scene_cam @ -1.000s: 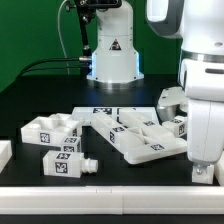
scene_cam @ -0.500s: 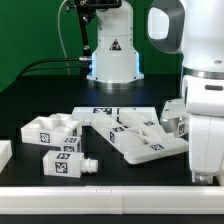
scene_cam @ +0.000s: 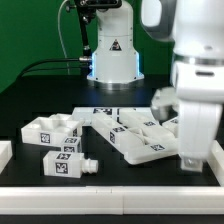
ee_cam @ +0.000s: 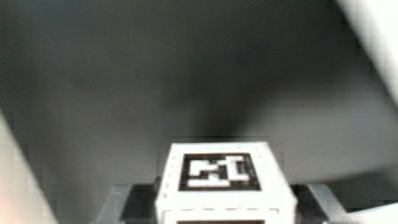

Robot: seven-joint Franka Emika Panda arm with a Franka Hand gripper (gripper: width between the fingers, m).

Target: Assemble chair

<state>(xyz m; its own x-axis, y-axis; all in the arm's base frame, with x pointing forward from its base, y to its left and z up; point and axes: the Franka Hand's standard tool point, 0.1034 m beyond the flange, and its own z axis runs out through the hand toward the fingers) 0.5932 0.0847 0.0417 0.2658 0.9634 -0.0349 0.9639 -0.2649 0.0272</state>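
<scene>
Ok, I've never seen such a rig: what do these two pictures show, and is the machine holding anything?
The big white shape on the exterior view's right is a robot arm over a black table. One picture comes from a camera off the arm, the other from one on its wrist. On the table lie white chair parts with black-and-white tags: a block, a smaller block with a peg, and a flat slab. The wrist view shows one tagged piece close up. The jaws hold a small tagged block.

The arm [scene_cam: 200, 85] stands vertical at the exterior view's right, tool [scene_cam: 189, 163] pointing down, jaws partly open around a small block.
</scene>
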